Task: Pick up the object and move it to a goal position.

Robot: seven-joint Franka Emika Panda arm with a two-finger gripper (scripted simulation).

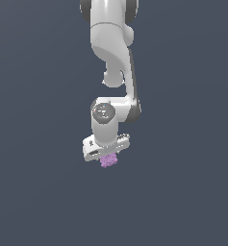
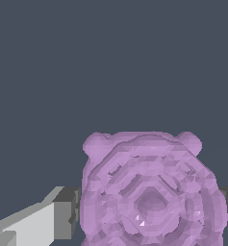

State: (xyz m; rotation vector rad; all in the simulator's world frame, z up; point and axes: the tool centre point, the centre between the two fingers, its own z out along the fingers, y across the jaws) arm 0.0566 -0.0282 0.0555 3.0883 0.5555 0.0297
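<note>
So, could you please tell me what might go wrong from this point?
1. The purple lump is bumpy and sits at the very tips of the hand, so it could slip during the move.
2. The wrist view shows the lump filling the space between the fingers, hiding much of what lies ahead.
3. No goal marker is visible, so placement cannot be checked.

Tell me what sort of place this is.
Most likely a bare simulated test scene, not a real room: a flat, featureless dark grey-blue background, a smoothly rendered white robot arm, and one faceted lilac lump at its gripper.
</note>
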